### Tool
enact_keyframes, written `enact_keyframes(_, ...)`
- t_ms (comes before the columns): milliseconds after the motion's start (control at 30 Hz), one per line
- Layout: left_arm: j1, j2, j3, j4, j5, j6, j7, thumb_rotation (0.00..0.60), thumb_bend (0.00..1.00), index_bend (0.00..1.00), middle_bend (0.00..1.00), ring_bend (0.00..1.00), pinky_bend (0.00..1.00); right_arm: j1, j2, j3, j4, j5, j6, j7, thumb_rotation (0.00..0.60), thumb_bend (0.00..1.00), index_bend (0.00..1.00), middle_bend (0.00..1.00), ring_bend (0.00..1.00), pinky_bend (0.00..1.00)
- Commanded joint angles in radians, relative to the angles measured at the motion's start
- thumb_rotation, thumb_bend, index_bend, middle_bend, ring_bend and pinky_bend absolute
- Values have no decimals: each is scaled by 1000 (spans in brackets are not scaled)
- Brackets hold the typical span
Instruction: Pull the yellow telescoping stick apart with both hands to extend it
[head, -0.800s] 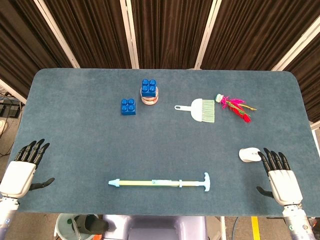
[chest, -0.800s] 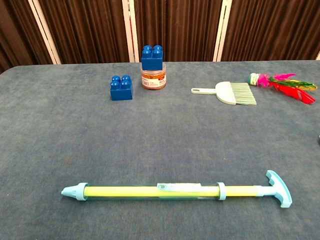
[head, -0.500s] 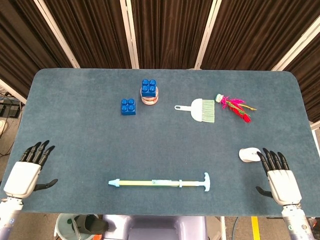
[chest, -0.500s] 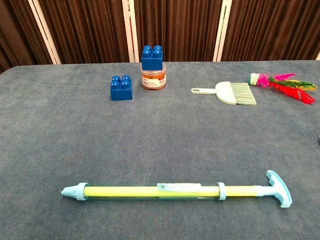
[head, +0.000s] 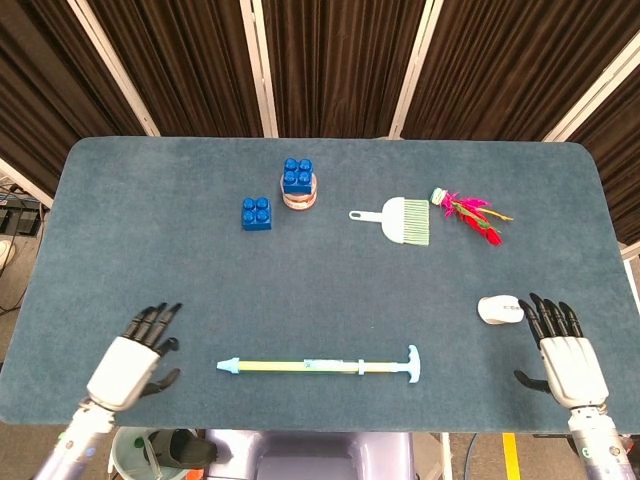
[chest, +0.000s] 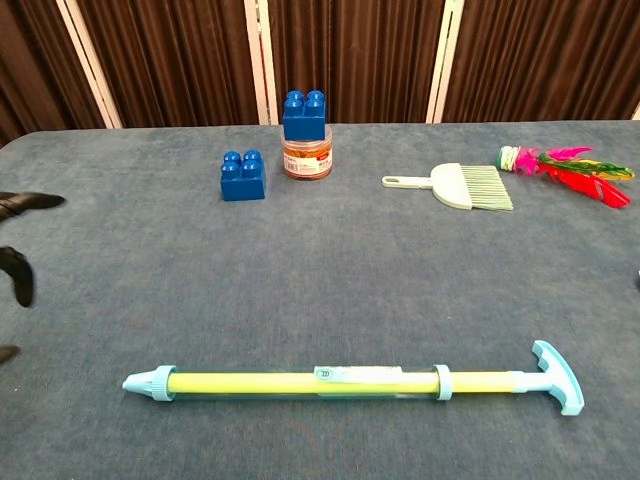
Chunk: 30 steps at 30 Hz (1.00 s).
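The yellow telescoping stick (head: 318, 366) lies flat near the table's front edge, with a light blue cap at its left end and a light blue T-handle (head: 413, 363) at its right end. In the chest view the stick (chest: 300, 381) spans most of the foreground. My left hand (head: 135, 355) hovers open to the left of the cap, fingers spread, apart from the stick. Only the left hand's dark fingertips (chest: 20, 275) show at the chest view's left edge. My right hand (head: 563, 352) is open at the front right, well clear of the T-handle.
Beyond the stick, a blue block (head: 256, 213) sits beside a second blue block on a small jar (head: 297, 187). A white hand brush (head: 400, 219) and a pink feather shuttlecock (head: 469, 214) lie at the back right. A white computer mouse (head: 498, 309) rests just left of my right hand's fingertips.
My left hand has moved right from the table's left edge toward the stick's cap end, and its fingertips now enter the chest view. The right hand has barely shifted.
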Motion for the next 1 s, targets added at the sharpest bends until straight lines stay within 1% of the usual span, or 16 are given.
enact_keyframes(33,-24,-87,-3,45,18,-39,73,600,266,461,0,0,128,3,2,1,3,7,-9,7,600,15,0,0,0,20)
enact_keyframes(200,-65,-194,-10,107,13,-118,111,600,265,445,0,0,128,9,7,13,5,27,-19,21,600,15,0,0,0,19)
enact_keyframes(467,-114,-330,-18,199,7,-193,166,600,271,448,2,0,128,9,25,19,0,43,-24,47,600,15,0,0,0,20)
enact_keyframes(667,-118,-371,-8,222,5,-185,188,600,287,449,8,0,128,1,50,18,-10,40,-12,75,600,15,0,0,0,20)
enact_keyframes(833,-126,-392,-13,253,-3,-182,190,600,308,445,11,0,129,-2,61,20,-18,47,-11,81,600,14,1,0,0,20)
enact_keyframes(967,-138,-405,-16,275,-11,-187,174,600,385,481,29,4,129,-4,60,20,-23,50,-8,70,600,15,0,0,0,20)
enact_keyframes(1000,-141,-407,-15,280,-8,-180,169,600,418,494,35,6,129,-3,59,20,-23,51,-9,66,600,15,0,0,0,20)
